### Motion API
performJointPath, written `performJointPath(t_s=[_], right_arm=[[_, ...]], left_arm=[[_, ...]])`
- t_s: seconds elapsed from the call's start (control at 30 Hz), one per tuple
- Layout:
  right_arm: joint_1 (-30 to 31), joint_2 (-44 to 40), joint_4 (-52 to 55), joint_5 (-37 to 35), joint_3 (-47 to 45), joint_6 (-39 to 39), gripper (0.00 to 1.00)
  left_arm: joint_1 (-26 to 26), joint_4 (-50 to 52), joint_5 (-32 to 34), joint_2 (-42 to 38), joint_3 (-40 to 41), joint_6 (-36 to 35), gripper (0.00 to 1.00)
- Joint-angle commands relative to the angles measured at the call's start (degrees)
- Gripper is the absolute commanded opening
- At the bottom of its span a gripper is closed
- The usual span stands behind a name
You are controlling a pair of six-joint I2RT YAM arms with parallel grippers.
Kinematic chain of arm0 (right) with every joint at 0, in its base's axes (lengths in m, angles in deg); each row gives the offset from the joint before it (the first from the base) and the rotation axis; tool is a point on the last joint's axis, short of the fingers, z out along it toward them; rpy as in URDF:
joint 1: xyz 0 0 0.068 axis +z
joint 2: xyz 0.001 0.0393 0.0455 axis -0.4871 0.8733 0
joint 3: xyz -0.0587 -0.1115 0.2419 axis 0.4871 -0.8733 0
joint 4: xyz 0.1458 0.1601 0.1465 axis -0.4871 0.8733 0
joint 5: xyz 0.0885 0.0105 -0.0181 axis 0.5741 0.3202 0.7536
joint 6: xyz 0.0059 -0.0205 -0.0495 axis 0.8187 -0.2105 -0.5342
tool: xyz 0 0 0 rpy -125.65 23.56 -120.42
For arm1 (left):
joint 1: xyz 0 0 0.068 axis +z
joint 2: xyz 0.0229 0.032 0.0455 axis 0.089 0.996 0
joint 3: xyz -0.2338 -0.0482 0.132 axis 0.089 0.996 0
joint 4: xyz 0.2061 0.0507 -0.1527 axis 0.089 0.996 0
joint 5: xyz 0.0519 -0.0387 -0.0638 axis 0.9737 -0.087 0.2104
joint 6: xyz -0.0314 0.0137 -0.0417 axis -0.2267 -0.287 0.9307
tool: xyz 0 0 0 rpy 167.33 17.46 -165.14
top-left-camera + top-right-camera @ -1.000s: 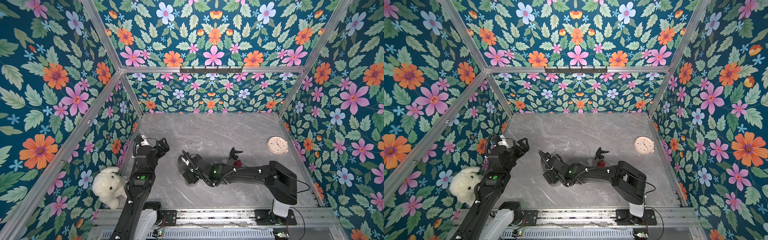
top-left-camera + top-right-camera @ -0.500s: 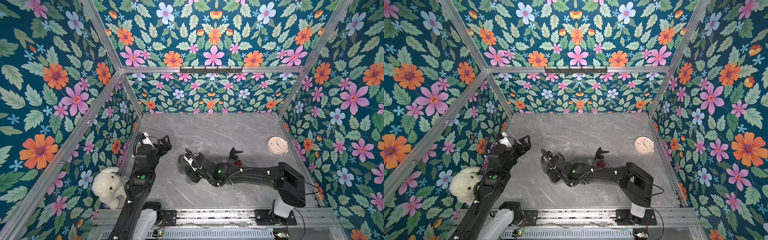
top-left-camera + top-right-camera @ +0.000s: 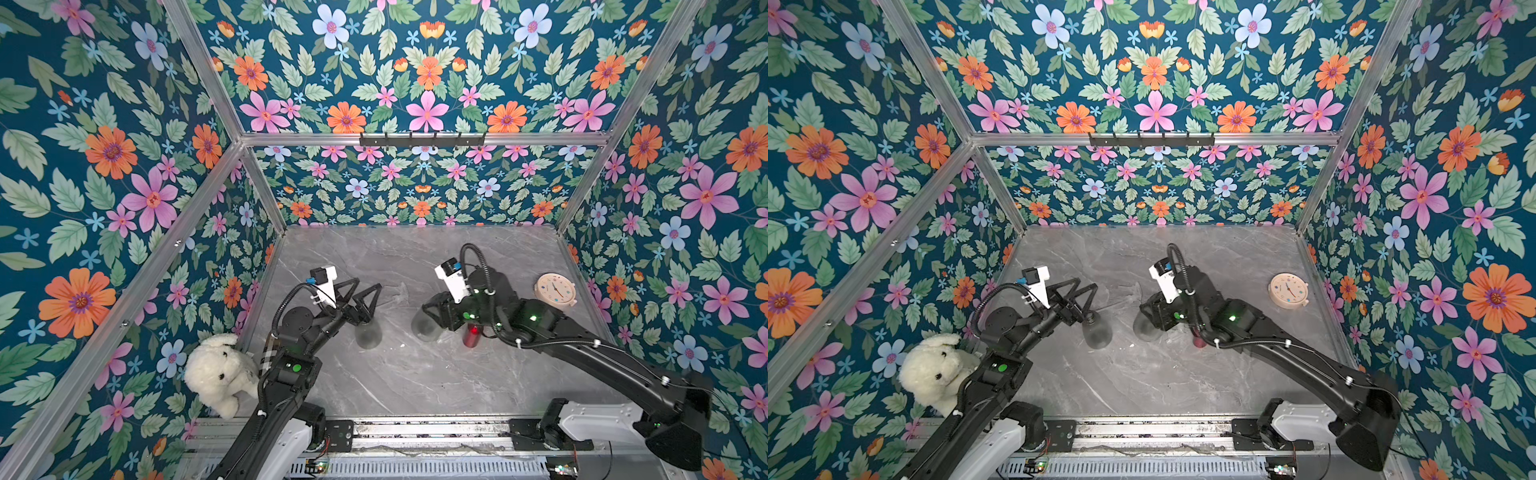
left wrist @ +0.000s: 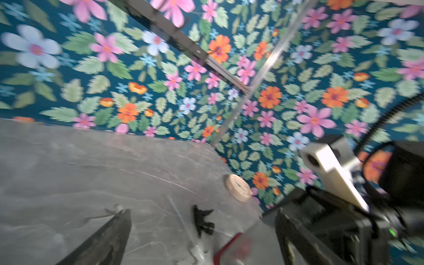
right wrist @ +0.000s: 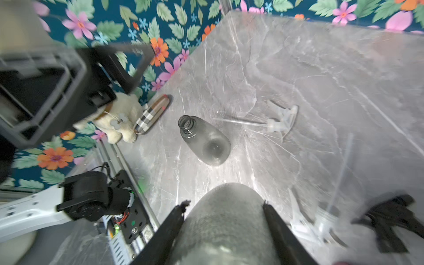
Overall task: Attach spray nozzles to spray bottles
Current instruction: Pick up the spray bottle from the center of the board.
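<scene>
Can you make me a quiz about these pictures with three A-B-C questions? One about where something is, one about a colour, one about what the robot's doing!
1. Where on the table is the clock? A) right edge B) left edge C) middle
2. What colour is the slim bottle? A) blue B) red C) yellow
3. The right end effector is A) gripping a grey bottle B) gripping the clock C) wide open
Answers: 1 A, it sits at the table's right side. 2 B, its body shows red. 3 A, both fingers press the bottle's sides.
</scene>
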Motion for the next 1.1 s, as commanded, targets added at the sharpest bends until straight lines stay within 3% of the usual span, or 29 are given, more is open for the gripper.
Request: performJointPath(t_s=[0.0, 0.2, 0.4, 0.5, 0.73, 1.07], right_arm=[[-2.6, -3.9, 8.5, 8.7, 2.1, 0.0, 0.55], [-7.3, -7.3, 15.8, 14.6, 5.8, -1.8, 0.55], [-8.9, -6.4, 15.6, 23.8, 8.2, -3.0, 0.55], [-8.9, -4.5, 16.1, 29.3, 10.1, -3.5, 0.55], [-8.9, 0.2, 18.5, 34.8, 14.6, -5.0, 0.55], [-5.1, 5.2, 16.1, 35.6, 18.1, -5.1, 0.55]], left_arm=[[-3.4, -12.3, -13.6, 2.6, -0.3, 0.9, 1.00], [-15.0, -10.0, -9.9, 4.6, 2.2, -7.4, 1.00], [-25.3, 1.2, -7.8, 6.5, -0.9, -16.8, 1.00], [-26.9, 3.0, -8.7, 6.8, -2.0, -17.1, 1.00], [-29.1, 6.4, -13.4, 8.3, -4.7, -17.6, 1.00], [-30.6, 10.2, -13.1, 10.3, -6.5, -19.3, 1.00]])
